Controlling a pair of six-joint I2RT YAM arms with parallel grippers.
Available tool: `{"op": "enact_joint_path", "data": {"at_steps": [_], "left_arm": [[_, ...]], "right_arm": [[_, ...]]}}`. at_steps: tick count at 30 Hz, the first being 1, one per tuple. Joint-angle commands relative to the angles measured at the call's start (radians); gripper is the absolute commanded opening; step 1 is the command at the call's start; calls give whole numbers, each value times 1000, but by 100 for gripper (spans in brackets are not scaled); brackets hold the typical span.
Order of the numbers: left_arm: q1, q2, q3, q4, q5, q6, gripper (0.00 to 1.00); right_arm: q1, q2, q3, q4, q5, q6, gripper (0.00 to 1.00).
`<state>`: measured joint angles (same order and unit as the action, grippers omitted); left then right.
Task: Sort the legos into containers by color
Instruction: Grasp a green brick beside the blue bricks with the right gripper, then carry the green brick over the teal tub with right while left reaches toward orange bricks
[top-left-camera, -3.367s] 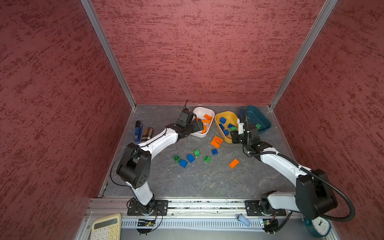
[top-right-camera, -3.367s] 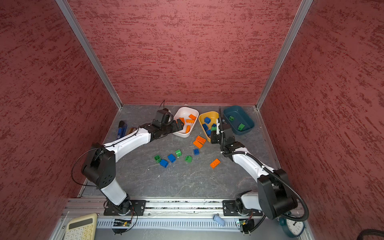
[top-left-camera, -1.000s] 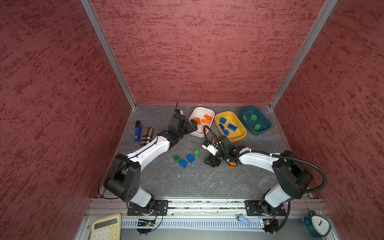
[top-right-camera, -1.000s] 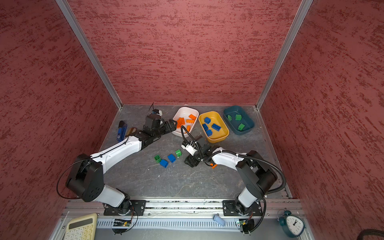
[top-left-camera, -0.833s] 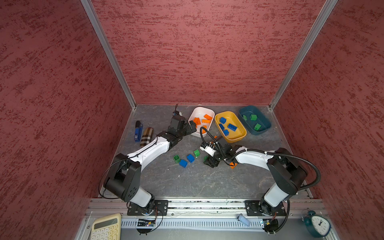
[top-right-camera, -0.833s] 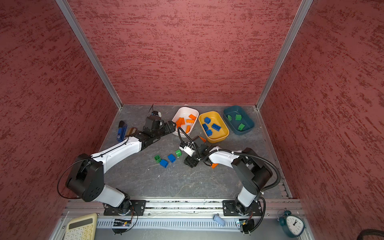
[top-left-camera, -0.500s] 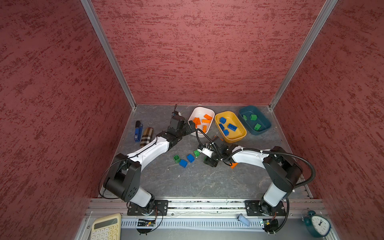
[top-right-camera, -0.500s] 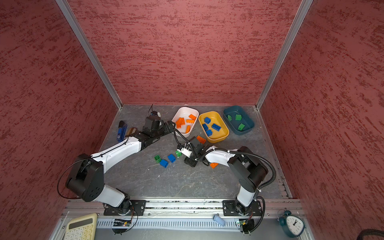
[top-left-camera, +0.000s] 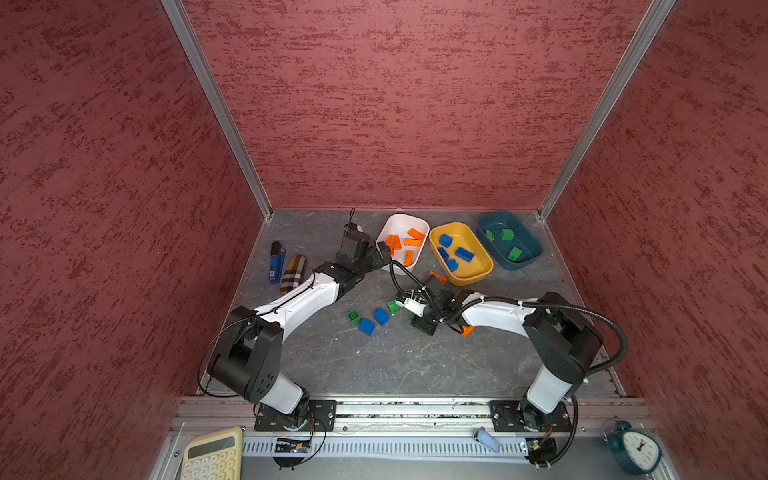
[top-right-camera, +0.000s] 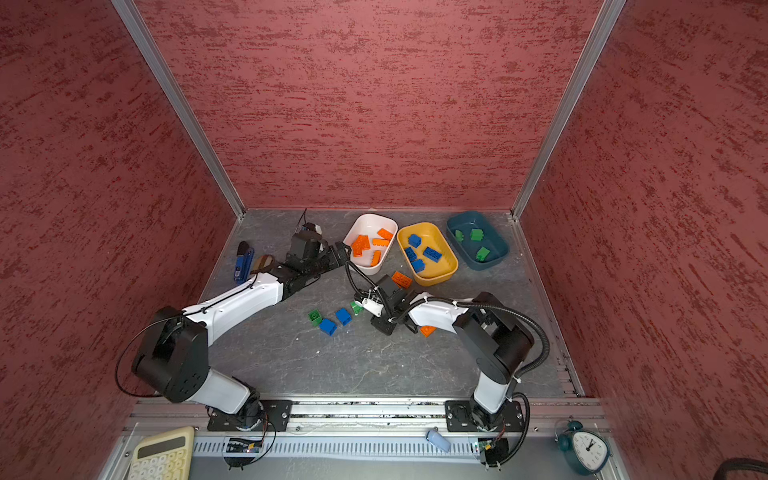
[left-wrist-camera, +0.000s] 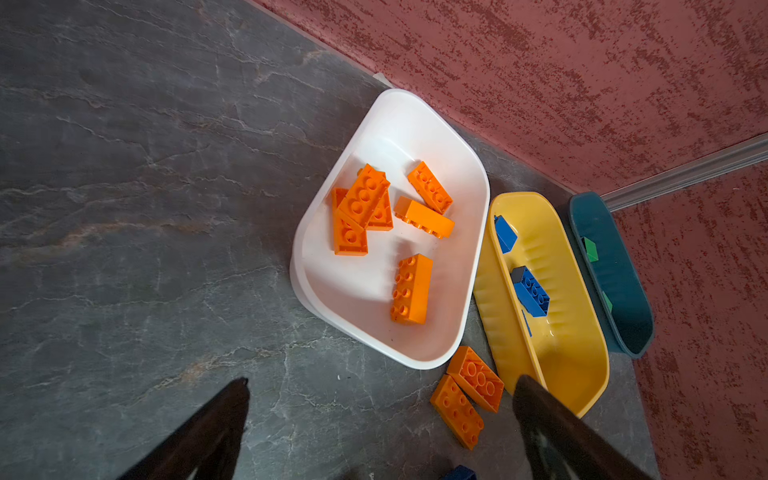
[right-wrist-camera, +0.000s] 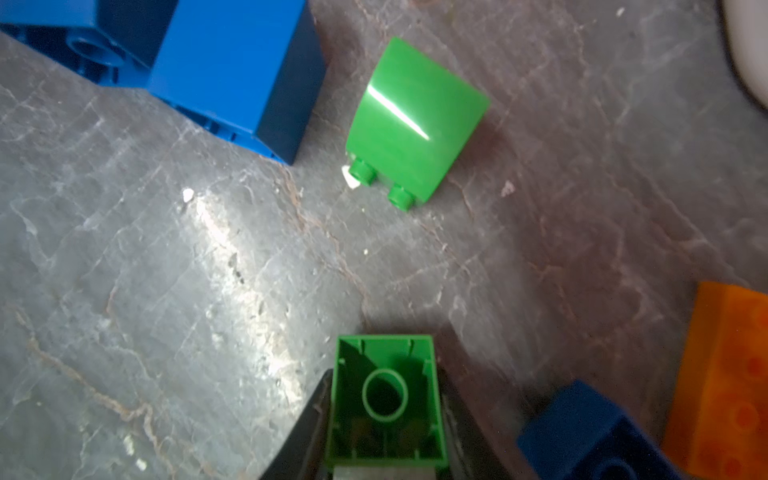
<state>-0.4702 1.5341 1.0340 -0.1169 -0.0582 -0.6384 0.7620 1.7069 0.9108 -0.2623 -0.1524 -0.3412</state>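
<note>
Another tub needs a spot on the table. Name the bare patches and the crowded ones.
Bare: the table's wide front strip, between the rail and the loose blue bricks; the right side between the teal tub and the right arm. Crowded: the middle around the right gripper's fingers, and the tub row.

Green legos (right-wrist-camera: 415, 120) glossy smooth plastic; white container (left-wrist-camera: 361, 286) smooth plastic; floor (right-wrist-camera: 208, 270) matt veined stone-look; walls (top-left-camera: 395, 104) rough textured

A: The two robot arms (top-left-camera: 299, 301)?
B: White glossy shells (top-left-camera: 494, 316) between bulky black joints (top-left-camera: 249, 357) — thin black cables, plus a ribbed black hose (top-left-camera: 600, 319) on the right one.
A: The left gripper (left-wrist-camera: 382, 380)?
B: Dark tapered fingers (left-wrist-camera: 216, 424).
</note>
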Motion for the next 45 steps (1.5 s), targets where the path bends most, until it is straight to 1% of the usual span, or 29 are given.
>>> {"op": "enact_joint_path", "data": {"at_steps": [1,5,7,10,15,17,20,24,25,27,29,34,41,42,43,45], "left_arm": [[-17,23,42,-22,-16,26,99],[-38,49,76,-41,-28,43,99],[-48,59,88,-42,-27,50,99],[-65,72,106,-42,-23,71,99],[-95,82,130,-46,-31,117,99],[-102,85,135,-47,-24,132,99],[-109,89,142,-38,18,158,99],[-138,105,166,-49,58,228,99],[-149,112,175,-58,59,247,99],[-172,125,195,-79,69,290,99],[-197,137,204,-97,87,320,99],[-238,167,217,-134,166,385,99],[-287,225,260,-218,163,439,99],[-292,234,266,-228,163,446,99],[-297,247,276,-240,161,454,99],[-308,272,295,-265,156,471,99]], "right_arm": [[-34,-91,-35,27,-3,-18,24],[-112,-210,-78,61,-60,9,23],[-175,-279,-91,83,-112,42,21],[-290,-355,-121,136,-149,102,21],[-468,-431,-182,284,-157,224,21],[-544,-429,-177,301,-190,280,21],[-644,-403,-159,328,-189,360,21],[-768,-337,-114,359,-129,476,21],[-797,-317,-100,365,-135,508,21],[-866,-273,-86,419,-185,602,21],[-906,-227,-85,480,-185,660,21],[-944,-93,25,460,-91,643,22],[-957,95,213,395,-34,633,25],[-958,121,245,371,-14,641,27],[-958,145,281,341,1,649,31],[-958,170,322,310,-17,655,42]]}}
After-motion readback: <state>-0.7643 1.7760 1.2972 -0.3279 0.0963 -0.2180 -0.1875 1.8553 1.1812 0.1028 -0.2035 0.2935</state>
